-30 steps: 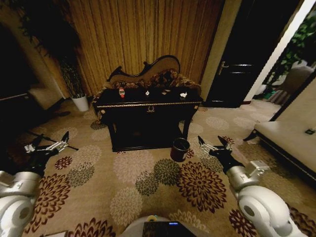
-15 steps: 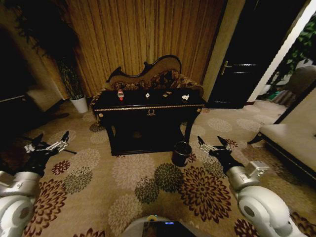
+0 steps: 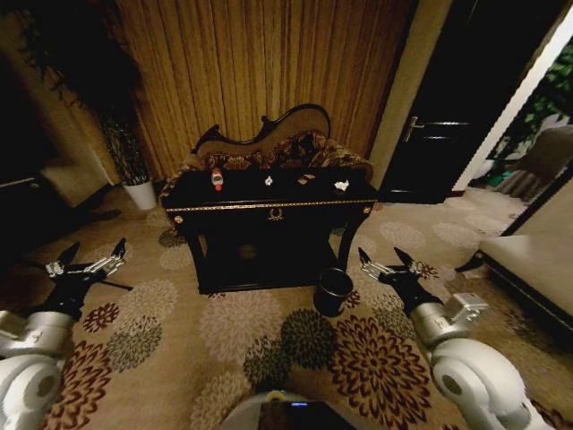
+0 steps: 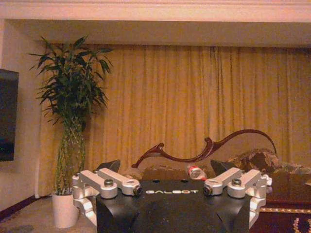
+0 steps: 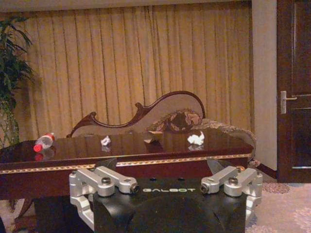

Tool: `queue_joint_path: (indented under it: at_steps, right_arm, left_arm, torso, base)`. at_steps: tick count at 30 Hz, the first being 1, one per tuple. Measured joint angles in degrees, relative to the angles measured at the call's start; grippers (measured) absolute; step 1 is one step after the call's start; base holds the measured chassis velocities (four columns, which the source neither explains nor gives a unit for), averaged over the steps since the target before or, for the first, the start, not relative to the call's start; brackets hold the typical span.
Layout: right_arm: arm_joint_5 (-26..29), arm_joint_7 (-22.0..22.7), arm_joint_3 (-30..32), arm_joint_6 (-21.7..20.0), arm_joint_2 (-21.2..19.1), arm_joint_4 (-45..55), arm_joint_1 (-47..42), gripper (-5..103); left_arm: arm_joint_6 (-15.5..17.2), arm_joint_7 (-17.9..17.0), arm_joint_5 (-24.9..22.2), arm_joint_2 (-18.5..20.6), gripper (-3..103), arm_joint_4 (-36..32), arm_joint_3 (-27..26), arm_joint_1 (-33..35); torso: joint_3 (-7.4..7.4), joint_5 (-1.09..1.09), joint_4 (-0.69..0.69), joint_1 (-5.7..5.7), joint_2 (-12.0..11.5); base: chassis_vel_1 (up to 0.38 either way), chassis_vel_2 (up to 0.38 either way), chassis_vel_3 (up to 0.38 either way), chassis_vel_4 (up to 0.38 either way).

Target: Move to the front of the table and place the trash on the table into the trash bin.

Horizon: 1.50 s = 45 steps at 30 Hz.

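Note:
The black table [image 3: 242,188] with gold trim stands ahead, in front of a carved sofa. On its top lie the trash: a red-capped bottle [image 3: 216,179] at the left, a white paper bit [image 3: 269,181], a tan scrap [image 3: 305,178] and a crumpled paper [image 3: 341,186]. The dark trash bin [image 3: 333,292] sits on the carpet by the table's right front leg. My left gripper [image 3: 94,252] hangs open low at the left. My right gripper [image 3: 381,256] is open just right of the bin. The right wrist view shows the bottle [image 5: 43,141], papers [image 5: 196,139] and table [image 5: 146,151].
A tall plant in a white pot [image 3: 141,194] stands left of the table. A dark door [image 3: 439,134] is at the right, and a light bench [image 3: 537,269] lines the right wall. Patterned carpet [image 3: 242,322] lies open between me and the table.
The whole picture has shifted as the camera moved: the table and bin now look a little nearer and lower in view. Both arms hold the same open pose.

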Motion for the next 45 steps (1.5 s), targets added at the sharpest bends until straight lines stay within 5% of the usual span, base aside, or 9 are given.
queue_joint_path:
  at_steps: [45]
  right_arm:
    - [-0.4, -0.1, -0.2, 0.1, 0.6, 0.1, -0.6, 100]
  left_arm:
    - [-1.4, 1.0, 0.2, -0.4, 100, 0.6, 0.1, 0.3]
  torso:
    - [0.0, 0.0, 0.0, 0.01, 0.0]
  base:
    - [-0.157, 0.157, 0.158, -0.159]
